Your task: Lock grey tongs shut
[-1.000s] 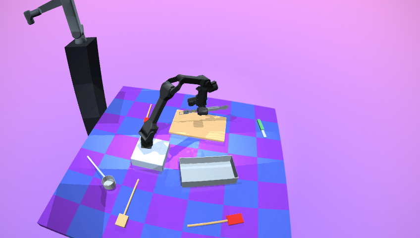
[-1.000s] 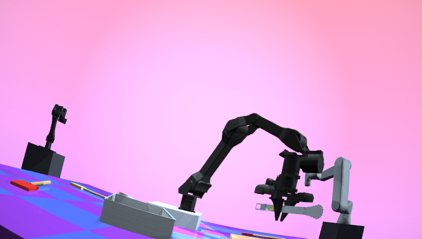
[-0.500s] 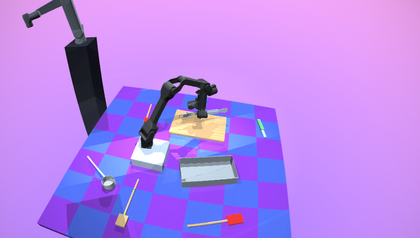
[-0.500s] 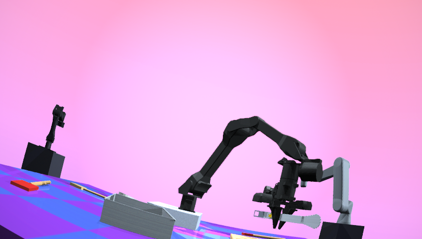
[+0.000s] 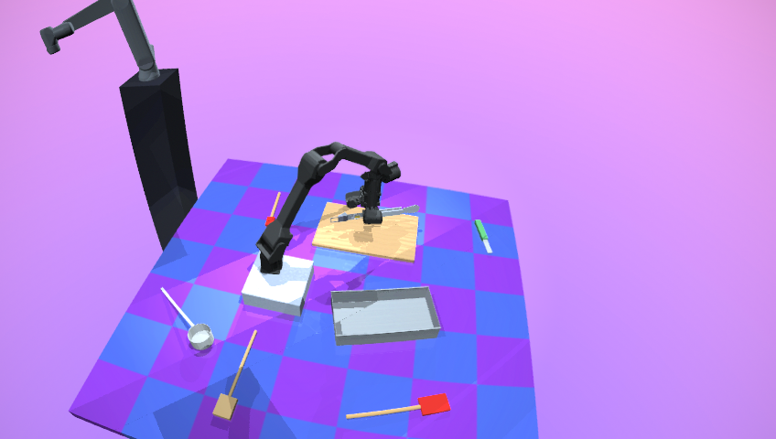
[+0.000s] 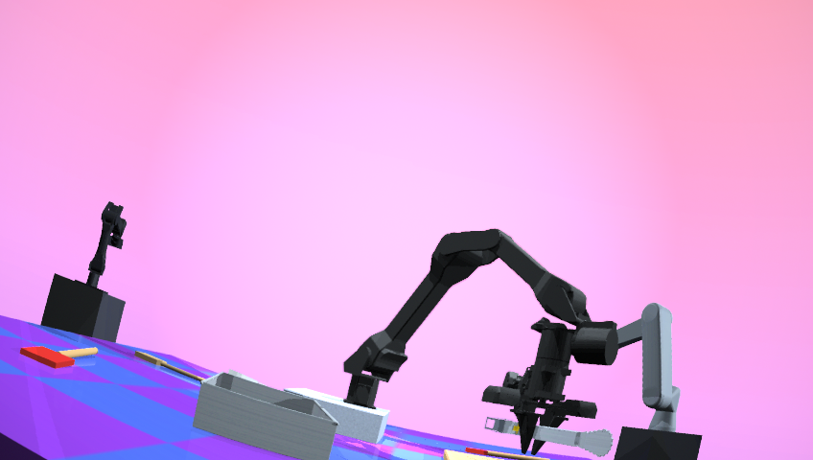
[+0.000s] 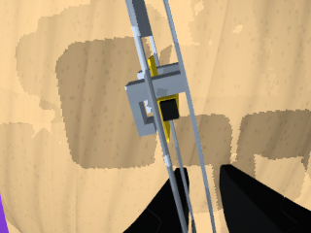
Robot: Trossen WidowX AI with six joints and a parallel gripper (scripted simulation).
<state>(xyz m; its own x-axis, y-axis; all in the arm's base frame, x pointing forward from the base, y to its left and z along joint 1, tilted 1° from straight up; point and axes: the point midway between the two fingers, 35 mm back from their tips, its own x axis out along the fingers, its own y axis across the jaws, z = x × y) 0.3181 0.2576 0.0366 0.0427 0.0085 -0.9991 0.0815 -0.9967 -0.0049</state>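
Two slim arms of the grey tongs lie nearly parallel, pinched in the pincer, presumably to keep them squeezed while lowering. Position: about the centre, top view, over the wooden board; hinge end left of the pincer, scalloped tips right.

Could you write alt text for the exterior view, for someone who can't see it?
A black robot arm's gripper holds grey tongs sideways above a wooden board. A grey roasting tin stands left in view.
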